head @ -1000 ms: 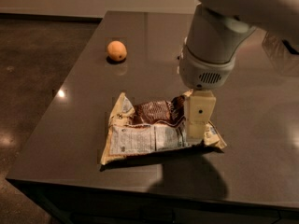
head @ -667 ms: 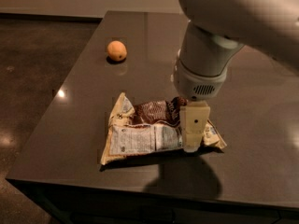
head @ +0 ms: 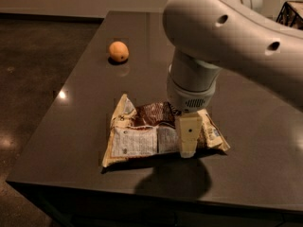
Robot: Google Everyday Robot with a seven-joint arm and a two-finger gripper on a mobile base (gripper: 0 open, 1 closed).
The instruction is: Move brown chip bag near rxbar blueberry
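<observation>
The brown chip bag [head: 142, 136] lies flat on the dark table [head: 80, 108], near its front edge, with the white label panel facing up. My gripper [head: 189, 143] hangs from the big white arm and is down on the right part of the bag, touching its near edge. The arm covers the table behind the bag. The rxbar blueberry is not in view; it may be hidden behind the arm.
A round orange fruit [head: 118, 51] sits at the back left of the table. A dark wire basket [head: 291, 13] stands at the far right corner. The table's front edge runs just below the bag, and its left edge drops to the floor.
The arm has swung left and forward, and the gripper has come lower onto the bag's right part. The bag and the orange fruit have not moved.
</observation>
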